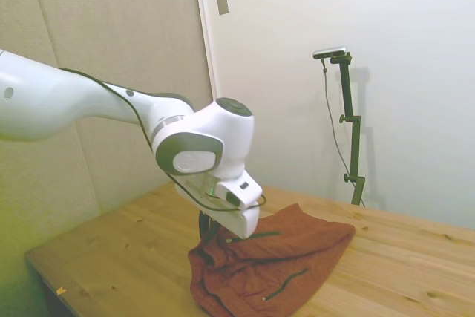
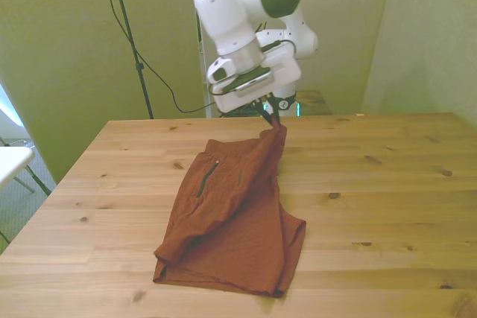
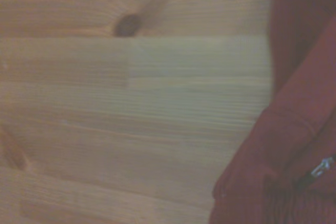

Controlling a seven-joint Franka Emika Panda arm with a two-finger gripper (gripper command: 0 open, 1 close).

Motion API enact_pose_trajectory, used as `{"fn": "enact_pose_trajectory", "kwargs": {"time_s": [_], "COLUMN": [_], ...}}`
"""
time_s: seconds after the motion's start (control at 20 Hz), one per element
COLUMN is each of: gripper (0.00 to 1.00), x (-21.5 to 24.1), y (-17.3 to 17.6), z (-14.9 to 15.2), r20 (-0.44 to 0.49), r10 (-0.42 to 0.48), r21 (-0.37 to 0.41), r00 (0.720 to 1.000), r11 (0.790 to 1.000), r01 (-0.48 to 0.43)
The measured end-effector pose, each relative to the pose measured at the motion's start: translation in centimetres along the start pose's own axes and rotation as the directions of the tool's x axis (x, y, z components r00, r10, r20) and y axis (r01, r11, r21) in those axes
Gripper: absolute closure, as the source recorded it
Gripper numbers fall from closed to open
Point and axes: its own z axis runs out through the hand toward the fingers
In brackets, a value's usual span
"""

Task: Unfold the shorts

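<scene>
Clamped on a raised corner of the shorts (image 2: 231,214), the hand (image 2: 270,118) hangs above the table (image 2: 387,184). 2 dark zipper lines show on the cloth.

Even, soft indoor light with a yellow-green cast, side view pale and washed out, faint stand shadow on its wall, front view sharper, soft shadow under the shorts (image 2: 231,221), wrist view blurred, bench (image 3: 131,119) grain smeared, cloth edge out of focus
</scene>
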Motion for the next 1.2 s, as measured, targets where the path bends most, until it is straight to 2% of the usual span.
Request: {"fn": "enact_pose_trajectory", "kwargs": {"time_s": [0.2, 0.25, 0.4, 0.55, 0.95, 1.1, 1.2], "gripper": [1.00, 0.00, 0.00, 0.00, 0.00, 0.00, 0.00], "x": [-4.5, -5.5, -8.0, -9.5, -11.4, -11.4, -10.2], "y": [-6.0, -7.2, -9.6, -10.7, -12.5, -13.7, -14.1], "z": [2.5, 3.2, 5.7, 7.4, 7.5, 5.7, 4.2], "r20": [0.008, 0.014, 0.029, 0.042, 0.038, -0.055, -0.136], "r10": [-0.081, -0.102, -0.156, -0.184, -0.210, -0.125, -0.057], "r21": [-0.039, -0.053, -0.109, -0.126, -0.127, -0.099, -0.089], "r00": [0.997, 0.995, 0.987, 0.982, 0.977, 0.991, 0.989], "r11": [0.996, 0.993, 0.981, 0.974, 0.969, 0.988, 0.995], "r01": [0.081, 0.102, 0.158, 0.188, 0.214, 0.119, 0.046]}}
